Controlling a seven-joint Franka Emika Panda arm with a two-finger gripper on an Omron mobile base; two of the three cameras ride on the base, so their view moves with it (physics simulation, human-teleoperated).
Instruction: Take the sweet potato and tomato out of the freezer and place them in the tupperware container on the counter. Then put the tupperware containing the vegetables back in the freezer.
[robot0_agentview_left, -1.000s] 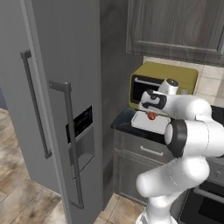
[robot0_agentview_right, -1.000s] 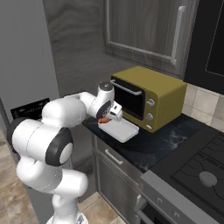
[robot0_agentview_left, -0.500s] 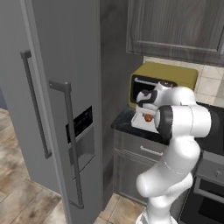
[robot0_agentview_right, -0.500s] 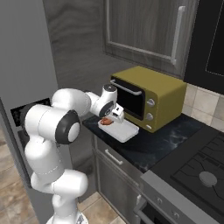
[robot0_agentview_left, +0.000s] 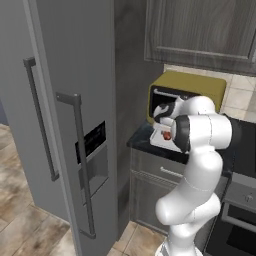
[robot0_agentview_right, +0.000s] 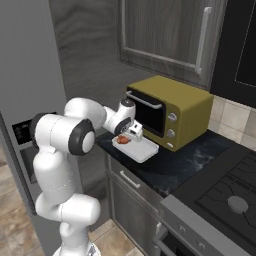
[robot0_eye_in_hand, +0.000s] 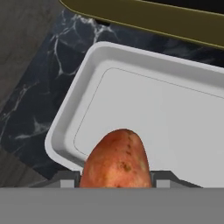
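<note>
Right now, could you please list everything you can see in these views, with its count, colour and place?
sweet potato: one, orange-red, between the gripper's fingers above the container
tupperware container: one, white, on the counter in front of the microwave
counter: one, glossy black, over grey drawers
microwave: one, mustard yellow, on the counter behind the container
freezer: one, grey, one door open, left of the counter
wall cabinets: grey, above the microwave
stove: one, dark, right of the counter
gripper: one, shut on the sweet potato, over the container
arm: one, white

Orange-red sweet potato, white tupperware container, black marbled counter.
</note>
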